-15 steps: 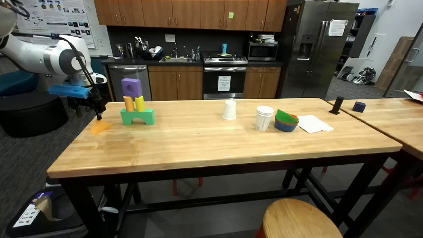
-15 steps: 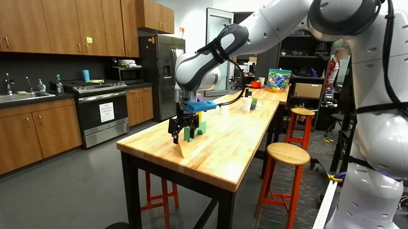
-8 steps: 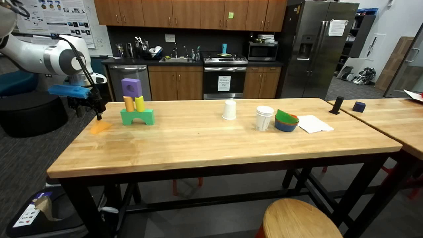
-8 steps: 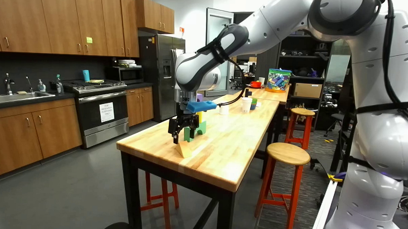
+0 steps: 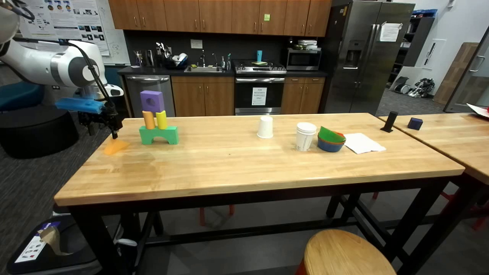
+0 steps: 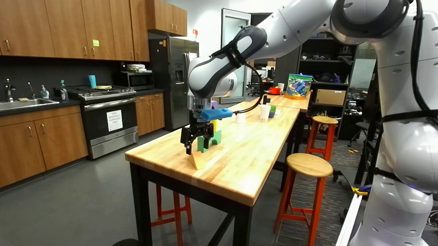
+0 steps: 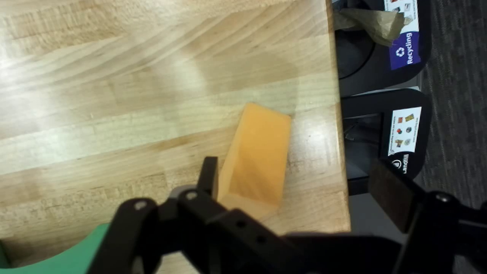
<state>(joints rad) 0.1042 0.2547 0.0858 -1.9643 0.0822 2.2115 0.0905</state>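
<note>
Orange wedge block [image 5: 116, 147] lay on the wooden table [image 5: 229, 168], near its edge; in an exterior view the gripper [image 5: 103, 133] hung just above it, between ten and eleven o'clock. Between two and three o'clock from the block, a green arch [image 5: 159, 132] carried an orange cylinder [image 5: 149, 120] and a yellow cylinder [image 5: 162, 120], both upright, with a purple block [image 5: 152, 94] (marked by a round hole) across their tops. Well apart, at three o'clock, a white cup [image 5: 265, 126] stood upside down.

In an exterior view the fingers [image 6: 189, 147] pointed down, spread from each other, with the wedge just below at six o'clock. A round stool [image 6: 309, 165] stood at three o'clock.

In the wrist view the jaws were parted wide, and the wedge sat ungripped, nearest the finger at its eight o'clock; whether they touched could not be told. Beyond the table edge were a recycling bin [image 7: 376, 82] at two o'clock and a landfill bin [image 7: 369, 104] at three (its label partly hidden).
</note>
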